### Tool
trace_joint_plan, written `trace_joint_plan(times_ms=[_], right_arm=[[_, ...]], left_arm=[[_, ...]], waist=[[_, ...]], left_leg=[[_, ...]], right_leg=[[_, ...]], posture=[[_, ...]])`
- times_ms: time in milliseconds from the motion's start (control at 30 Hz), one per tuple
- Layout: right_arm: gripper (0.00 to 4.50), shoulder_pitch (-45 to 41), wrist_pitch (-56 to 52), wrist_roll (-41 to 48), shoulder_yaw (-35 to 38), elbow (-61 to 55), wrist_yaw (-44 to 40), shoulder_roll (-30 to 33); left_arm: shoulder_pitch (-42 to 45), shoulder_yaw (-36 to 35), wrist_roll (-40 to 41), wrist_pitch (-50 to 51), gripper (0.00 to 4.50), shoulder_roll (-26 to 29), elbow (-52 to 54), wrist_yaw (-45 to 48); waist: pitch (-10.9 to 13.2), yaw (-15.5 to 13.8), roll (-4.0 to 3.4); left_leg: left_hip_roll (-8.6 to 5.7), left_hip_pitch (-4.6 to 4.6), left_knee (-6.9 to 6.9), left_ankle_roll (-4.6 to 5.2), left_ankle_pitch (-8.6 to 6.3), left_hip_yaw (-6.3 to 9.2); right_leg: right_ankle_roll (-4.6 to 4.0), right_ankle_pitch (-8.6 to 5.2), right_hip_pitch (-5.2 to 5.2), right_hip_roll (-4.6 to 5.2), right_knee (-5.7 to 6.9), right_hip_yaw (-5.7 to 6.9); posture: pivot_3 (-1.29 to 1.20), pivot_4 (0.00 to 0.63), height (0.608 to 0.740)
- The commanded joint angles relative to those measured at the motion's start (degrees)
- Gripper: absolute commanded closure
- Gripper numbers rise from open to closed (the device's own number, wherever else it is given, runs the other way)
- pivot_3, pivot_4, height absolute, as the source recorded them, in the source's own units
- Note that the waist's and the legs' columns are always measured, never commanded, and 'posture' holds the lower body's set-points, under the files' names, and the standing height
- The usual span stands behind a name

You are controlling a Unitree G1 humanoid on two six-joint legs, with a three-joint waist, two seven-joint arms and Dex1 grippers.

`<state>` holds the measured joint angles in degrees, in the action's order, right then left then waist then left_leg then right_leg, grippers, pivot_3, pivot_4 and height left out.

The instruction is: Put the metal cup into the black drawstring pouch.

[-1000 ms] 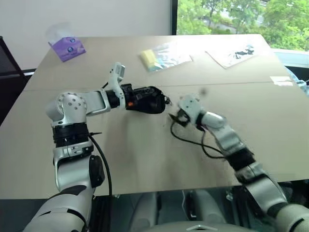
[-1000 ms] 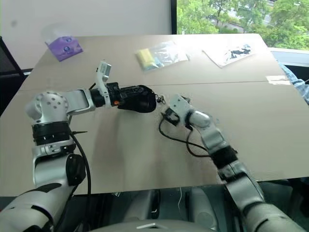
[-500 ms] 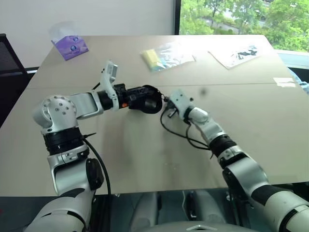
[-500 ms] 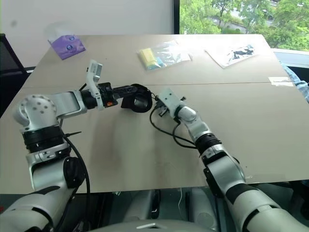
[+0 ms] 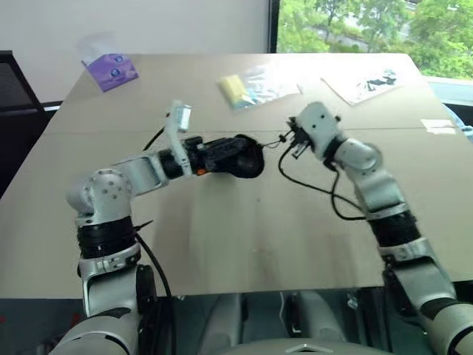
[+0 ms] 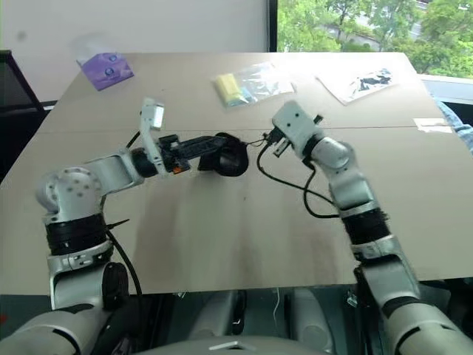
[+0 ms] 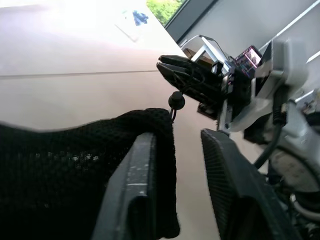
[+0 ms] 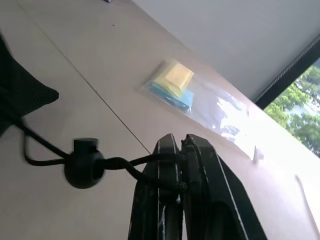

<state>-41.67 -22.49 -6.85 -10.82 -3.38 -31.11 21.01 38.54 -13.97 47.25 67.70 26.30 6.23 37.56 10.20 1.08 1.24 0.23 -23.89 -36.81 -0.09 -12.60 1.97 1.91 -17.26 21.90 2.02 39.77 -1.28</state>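
I see both arms raised over the tan table [image 5: 222, 244], meeting near its middle. My left gripper [image 7: 172, 165] has its 2 fingers parted, 1 finger [image 7: 132, 195] lying against the outside of the black drawstring pouch [image 5: 240, 157] in front of the mesh fabric, the other finger apart from the cloth, and the pouch is above the tabletop. I cannot make out the metal cup from here (the pouch bulges, but its contents are hidden).

Just beside the pouch, my right gripper [image 8: 172, 155] is pinched tight on the thin dark cord [image 8: 127, 164], which runs from its fingertips through a round black cord stopper [image 8: 84, 163] and back to the pouch mouth. The cord looks fairly taut between the 2 arms.

Further back on the table lies a clear bag holding yellow and blue pads [image 5: 255, 83], a flat plastic sleeve with a dark print [image 5: 367, 83] off to the right, and a purple tissue packet [image 5: 111, 69] near the far left corner. Beyond that are a white wall and a window with green trees.
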Motion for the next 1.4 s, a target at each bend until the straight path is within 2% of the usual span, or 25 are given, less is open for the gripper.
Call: trace_joint_plan(times_ms=[33, 233, 833, 933, 1000, 1067, 1167, 1267, 1400], right_arm=[[4.5, -2.8, -9.9, -1.4, -1.1, -12.2, -2.2, 1.9], [4.5, -6.1, -17.3, -4.2, -3.5, -17.9, -2.9, 4.6], [4.5, -8.4, -23.1, -4.0, -4.3, -21.7, -4.0, 6.5], [4.5, -8.4, -23.3, -4.0, -4.3, -21.8, -4.0, 6.6], [4.5, -8.3, -23.6, -3.9, -4.1, -21.9, -3.9, 6.7], [4.5, -8.2, -23.8, -3.8, -3.8, -22.1, -3.9, 6.8], [4.5, -8.3, -24.6, -2.8, -1.6, -22.2, -3.0, 6.1], [4.5, -9.6, -24.9, -0.1, 6.2, -19.6, -0.7, 5.6], [4.5, -9.0, -21.0, 1.0, 16.7, -9.4, 3.2, 10.7]], left_arm=[[4.6, 5.5, -1.3, -6.9, 1.68, -1.8, 0.0, 4.9], [9.5, 14.0, -8.6, -18.2, 1.68, -5.8, -8.3, 9.9], [15.5, 15.5, -13.8, -27.5, 1.68, -13.3, -17.9, 12.2], [15.9, 15.9, -14.5, -28.0, 2.54, -13.7, -19.0, 13.1], [15.6, 16.5, -15.1, -28.3, 3.52, -13.9, -19.0, 13.4], [15.4, 16.8, -15.5, -28.7, 4.21, -14.1, -19.4, 13.4], [15.1, 17.6, -17.0, -28.9, 4.31, -13.9, -20.3, 13.7], [12.7, 19.7, -20.2, -29.2, 4.31, -12.3, -22.6, 14.1], [6.7, 23.8, -25.3, -30.8, 4.31, -7.7, -24.3, 15.6]], waist=[[0.0, -0.2, 0.0], [0.0, -0.1, -0.01], [0.0, -0.1, -0.02], [0.0, -0.1, -0.02], [0.0, -0.1, -0.02], [0.0, -0.1, -0.02], [0.0, -0.1, -0.02], [0.0, -0.2, -0.02], [0.0, -0.2, -0.02]], left_leg=[[0.01, 0.0, 0.0, 0.0, 0.0, 0.0], [-0.02, 0.02, 0.0, 0.03, 0.01, -0.08], [-0.02, -0.07, -0.03, 0.07, 0.0, -0.01], [-0.02, -0.07, -0.04, 0.07, 0.0, -0.02], [-0.02, -0.07, -0.03, 0.07, 0.0, -0.02], [-0.02, -0.07, -0.03, 0.07, 0.0, -0.01], [-0.02, -0.07, -0.04, 0.07, 0.0, -0.01], [-0.02, -0.07, -0.03, 0.07, 0.0, -0.01], [-0.03, -0.05, -0.03, 0.07, 0.0, -0.04]], right_leg=[[0.0, 0.0, 0.0, -0.01, 0.01, 0.01], [-0.01, -0.01, 0.0, -0.1, 0.02, 0.07], [-0.01, -0.01, 0.04, -0.19, 0.0, 0.19], [-0.01, -0.02, 0.04, -0.22, 0.0, 0.18], [-0.01, -0.02, 0.04, -0.22, 0.0, 0.18], [-0.01, -0.02, 0.04, -0.22, 0.0, 0.19], [-0.01, -0.02, 0.04, -0.22, 0.0, 0.19], [-0.01, -0.02, 0.04, -0.22, 0.01, 0.19], [-0.01, -0.02, 0.03, -0.22, 0.01, 0.18]], posture=[[0.0, 0.15, 0.74], [0.0, 0.15, 0.74], [0.0, 0.15, 0.74], [0.0, 0.15, 0.74], [0.0, 0.15, 0.74], [0.0, 0.15, 0.74], [0.0, 0.15, 0.74], [0.0, 0.15, 0.74], [0.0, 0.15, 0.74]])
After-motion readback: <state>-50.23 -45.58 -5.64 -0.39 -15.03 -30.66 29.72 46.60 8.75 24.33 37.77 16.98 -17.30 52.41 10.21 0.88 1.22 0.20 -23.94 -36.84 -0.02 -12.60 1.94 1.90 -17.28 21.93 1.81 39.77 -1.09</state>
